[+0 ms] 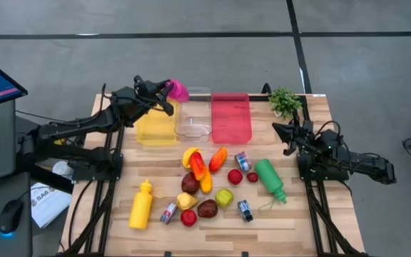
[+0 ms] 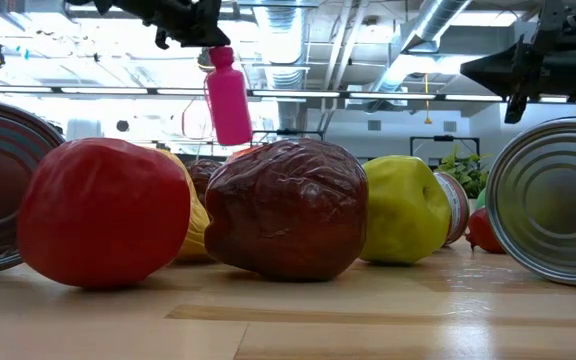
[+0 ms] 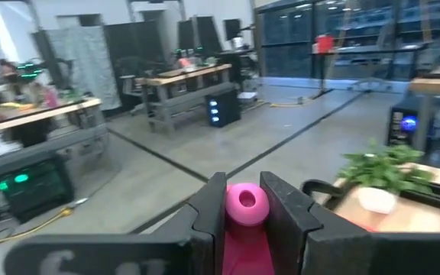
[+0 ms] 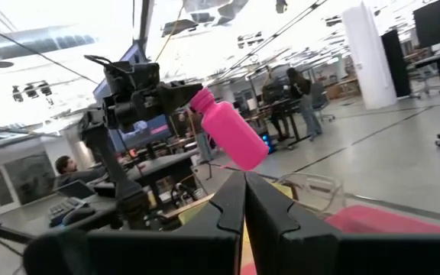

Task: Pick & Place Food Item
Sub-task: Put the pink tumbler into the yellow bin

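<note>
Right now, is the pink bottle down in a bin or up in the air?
In the air: the left end effector holds the pink bottle by its neck, above the bins.

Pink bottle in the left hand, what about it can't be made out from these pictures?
- Pink bottle cap: low view, hidden inside the left hand.
- Its lower body: left wrist view, cut off by the picture's edge between the fingers.
- Its label or print: high view, too small.
</note>
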Motion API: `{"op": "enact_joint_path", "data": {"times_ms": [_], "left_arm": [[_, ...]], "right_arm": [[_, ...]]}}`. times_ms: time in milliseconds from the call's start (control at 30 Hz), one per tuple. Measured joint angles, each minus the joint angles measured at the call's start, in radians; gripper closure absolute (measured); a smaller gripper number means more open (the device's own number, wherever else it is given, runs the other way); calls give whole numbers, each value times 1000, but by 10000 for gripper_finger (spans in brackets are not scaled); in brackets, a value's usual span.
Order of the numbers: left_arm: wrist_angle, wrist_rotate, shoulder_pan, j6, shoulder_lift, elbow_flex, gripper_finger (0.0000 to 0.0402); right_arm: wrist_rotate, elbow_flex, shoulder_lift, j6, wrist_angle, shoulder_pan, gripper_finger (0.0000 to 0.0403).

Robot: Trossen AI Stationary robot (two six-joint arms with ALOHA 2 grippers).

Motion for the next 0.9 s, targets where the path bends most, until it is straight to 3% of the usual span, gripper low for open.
{"op": "enact_joint_path", "data": {"times_ms": [200, 633, 900], "left_arm": [[-43, 46, 78, -13, 0, 0, 347], [-318, -78, 286, -319, -1, 0, 348], [-435, -96, 299, -432, 31, -1, 348]], "right_arm": [[73, 0, 0, 0, 1, 0, 397], [146, 0, 0, 0, 16, 0, 397], [165, 1, 0, 0, 33, 0, 397]]}}
